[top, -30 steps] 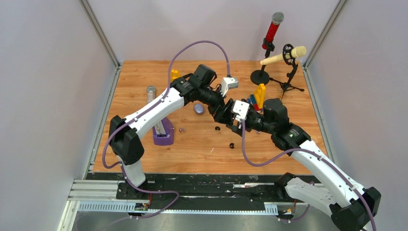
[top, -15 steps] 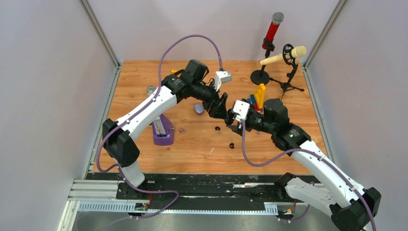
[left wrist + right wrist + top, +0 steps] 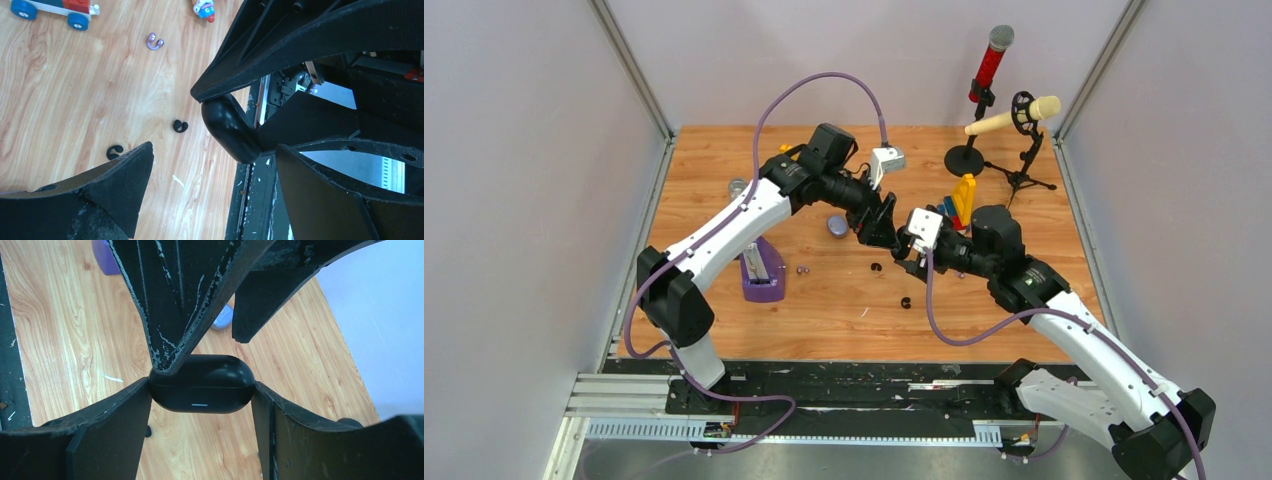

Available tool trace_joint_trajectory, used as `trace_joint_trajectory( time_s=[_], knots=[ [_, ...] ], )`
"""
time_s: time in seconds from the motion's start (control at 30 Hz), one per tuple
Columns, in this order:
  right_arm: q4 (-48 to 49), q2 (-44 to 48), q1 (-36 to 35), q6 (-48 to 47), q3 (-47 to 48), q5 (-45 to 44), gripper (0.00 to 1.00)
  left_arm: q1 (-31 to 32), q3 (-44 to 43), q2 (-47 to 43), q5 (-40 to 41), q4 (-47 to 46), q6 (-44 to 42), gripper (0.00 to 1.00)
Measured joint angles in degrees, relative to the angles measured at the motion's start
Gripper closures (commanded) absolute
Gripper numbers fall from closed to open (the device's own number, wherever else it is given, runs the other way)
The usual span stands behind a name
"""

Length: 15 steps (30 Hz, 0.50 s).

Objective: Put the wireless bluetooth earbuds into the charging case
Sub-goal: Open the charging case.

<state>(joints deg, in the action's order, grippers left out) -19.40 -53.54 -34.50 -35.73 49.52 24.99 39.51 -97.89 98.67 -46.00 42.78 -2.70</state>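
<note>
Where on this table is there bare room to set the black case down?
Bare table runs along the near edge, from the open purple case to the nearer black bud. Another patch lies right, between the tripod and the right arm. The middle is crowded: both arms meet there above the other buds and toys.

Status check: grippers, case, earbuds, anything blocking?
Right gripper shut on black charging case, lid closed. Left gripper open, fingertip against the case. Two black earbuds loose on table; closed lid blocks insertion.
</note>
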Motion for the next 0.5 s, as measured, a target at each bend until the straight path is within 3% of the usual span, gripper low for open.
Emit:
trace_joint_trajectory(
  time_s=[0.5],
  knots=[
    [-1.18, 0.02, 0.02, -0.17, -0.15, 0.24, 0.45, 0.28, -0.11, 3.56, -0.96, -0.96, 2.03, 0.02]
  ],
)
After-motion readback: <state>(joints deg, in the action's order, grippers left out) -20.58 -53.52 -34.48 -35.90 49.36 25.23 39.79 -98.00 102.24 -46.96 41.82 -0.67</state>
